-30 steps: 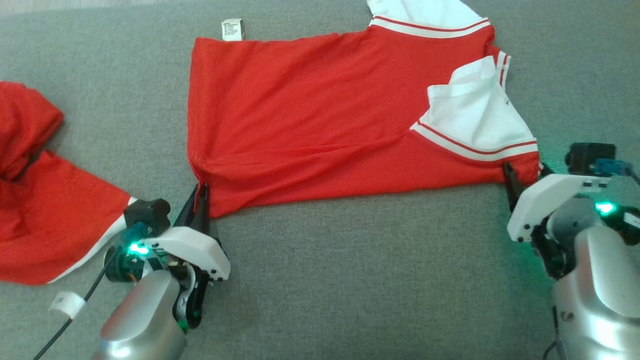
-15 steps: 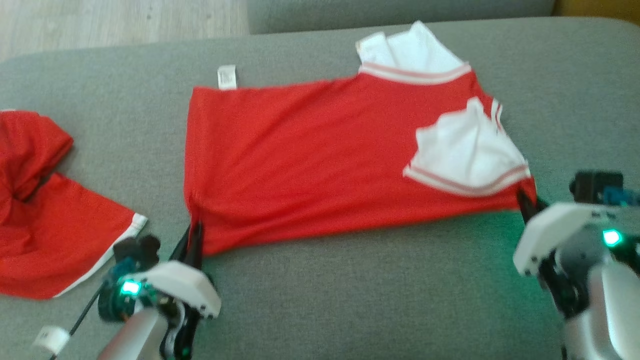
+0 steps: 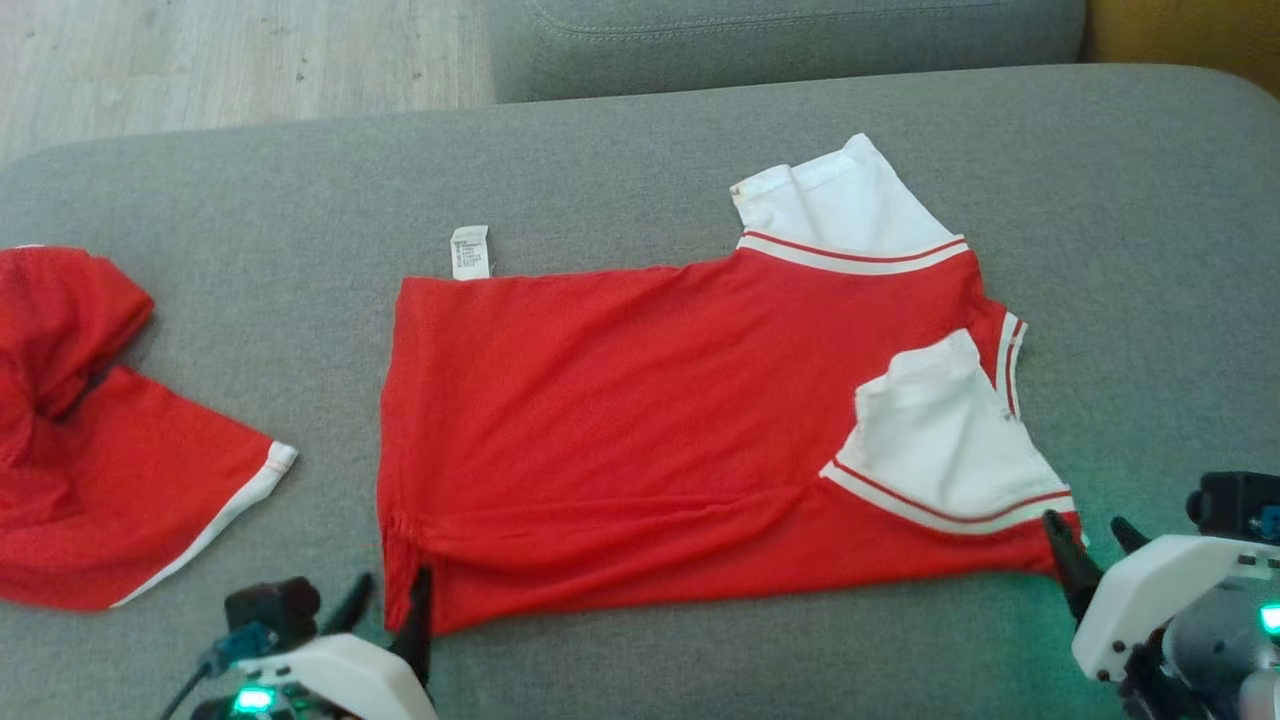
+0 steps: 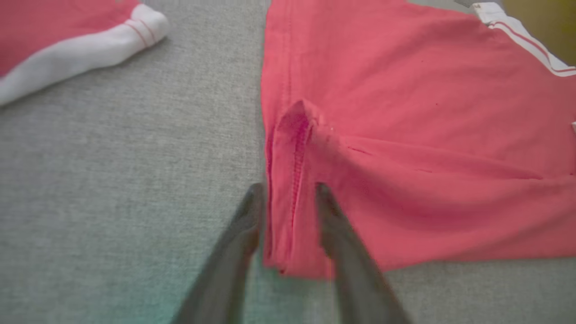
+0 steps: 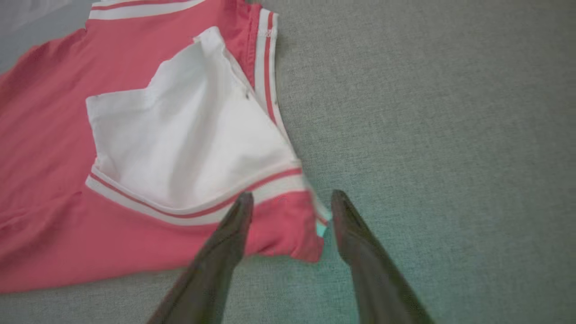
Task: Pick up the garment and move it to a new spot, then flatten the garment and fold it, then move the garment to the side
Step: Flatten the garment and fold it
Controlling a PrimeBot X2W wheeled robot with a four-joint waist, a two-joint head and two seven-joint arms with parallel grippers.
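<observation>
- left hand (image 3: 388, 615) low at lower left of head view; white wrist housing (image 3: 345, 680) just behind it, green light (image 3: 255, 698) lit
- its two dark fingers (image 4: 245, 220) point down and forward, parted, clear gap between tips
- right hand (image 3: 1095, 545) at lower right of head view, white housing behind, green light lit
- its fingers point down, forward and slightly toward left, spread, gap wider than left hand's
- both wrists held low, fingers steeply down

1. Left gripper (image 3: 393, 582): two long, dark, tapering fingers (image 3: 420, 612), a rounded white housing (image 3: 345, 678), a green light (image 3: 253, 698), a thin black cable (image 3: 188, 686).
2. Right gripper (image 3: 1085, 520): a white shell (image 3: 1150, 590), a black block (image 3: 1232, 497), a blue connector (image 3: 1270, 520).
</observation>
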